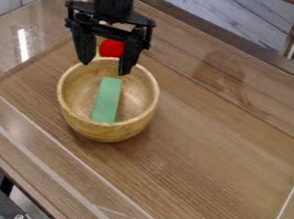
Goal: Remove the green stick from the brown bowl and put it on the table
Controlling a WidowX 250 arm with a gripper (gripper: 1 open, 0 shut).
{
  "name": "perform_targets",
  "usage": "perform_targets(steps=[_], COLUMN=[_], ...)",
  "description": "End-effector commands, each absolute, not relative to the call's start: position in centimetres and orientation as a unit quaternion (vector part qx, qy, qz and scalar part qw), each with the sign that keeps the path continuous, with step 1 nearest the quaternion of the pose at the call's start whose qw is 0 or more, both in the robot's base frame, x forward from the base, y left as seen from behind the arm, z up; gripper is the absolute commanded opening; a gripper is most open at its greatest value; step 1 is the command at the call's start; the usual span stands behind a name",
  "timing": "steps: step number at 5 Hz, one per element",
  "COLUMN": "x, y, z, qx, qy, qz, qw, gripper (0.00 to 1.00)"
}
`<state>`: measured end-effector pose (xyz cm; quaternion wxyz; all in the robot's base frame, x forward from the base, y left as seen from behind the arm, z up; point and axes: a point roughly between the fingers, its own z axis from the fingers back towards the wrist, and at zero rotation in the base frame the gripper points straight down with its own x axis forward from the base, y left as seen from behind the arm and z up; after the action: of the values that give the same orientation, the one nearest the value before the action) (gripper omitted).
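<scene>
The green stick (108,100) lies flat inside the brown bowl (71,110), running from the far rim toward the near side. The bowl stands on the wood-grain table (210,170), left of centre. My gripper (106,56) hangs just above the bowl's far rim, directly over the stick's far end. Its two dark fingers (130,55) stand wide apart with nothing between them, so it is open.
A red round object (111,48) sits just behind the bowl, partly hidden by my fingers. Clear plastic edging (12,137) borders the table at the front and left. A railing runs behind the table at top right.
</scene>
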<state>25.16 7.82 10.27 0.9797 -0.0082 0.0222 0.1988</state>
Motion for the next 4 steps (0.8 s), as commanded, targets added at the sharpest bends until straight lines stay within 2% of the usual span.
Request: perform_targets(steps=[1,2,4], x=[25.5,25.7,25.7], y=[8.8,9.2,9.8], z=[10.9,10.3,7.8], qx=[-0.006,-0.007,-0.005], qy=[-0.006,-0.012,-0.025], qz=[0.238,0.267,0.322], qw=[0.971,0.964,0.946], gripper=[1.00,1.00,1.00])
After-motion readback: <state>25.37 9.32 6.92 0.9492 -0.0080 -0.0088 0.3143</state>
